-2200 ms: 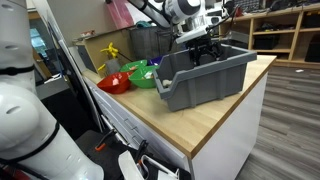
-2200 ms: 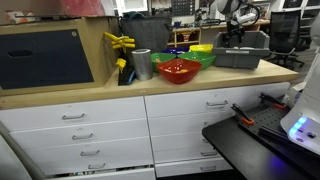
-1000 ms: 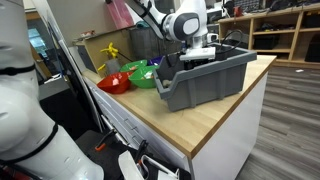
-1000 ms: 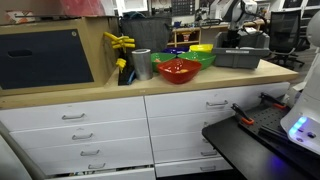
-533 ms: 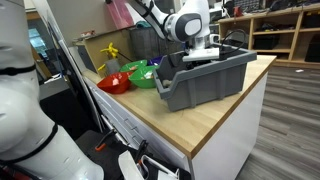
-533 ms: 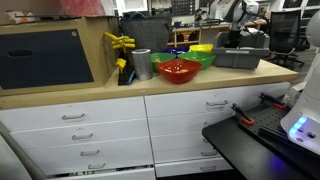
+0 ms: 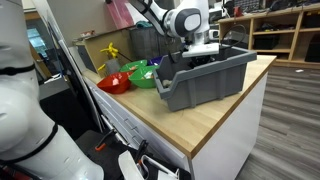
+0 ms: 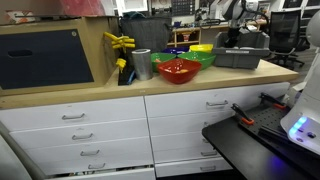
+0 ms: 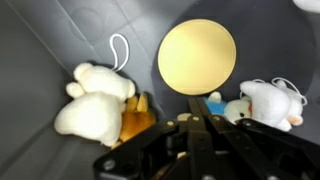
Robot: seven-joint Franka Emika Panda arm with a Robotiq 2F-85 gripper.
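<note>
My gripper (image 7: 203, 52) reaches down into a grey plastic bin (image 7: 205, 80) on the wooden counter, and both exterior views show it (image 8: 232, 42). In the wrist view the gripper (image 9: 198, 103) is shut, its black fingers pressed together with nothing visible between them. Their tips point at the lower edge of a round yellow disc (image 9: 197, 53) on the bin floor. A white plush toy (image 9: 92, 100) with an orange part (image 9: 137, 115) lies to the left. Another white plush toy (image 9: 268, 103) with a blue piece (image 9: 214, 103) lies to the right.
Beside the bin stand a red bowl (image 7: 113, 82) and a green bowl (image 7: 142, 75). A metal cup (image 8: 142, 64), a yellow object (image 8: 118, 42) and a dark box (image 8: 45, 55) sit further along the counter. Drawers (image 8: 75, 130) run beneath it.
The arm has come down into the bin since the earliest frames and has moved slightly up in the last moments. The fingers have closed together.
</note>
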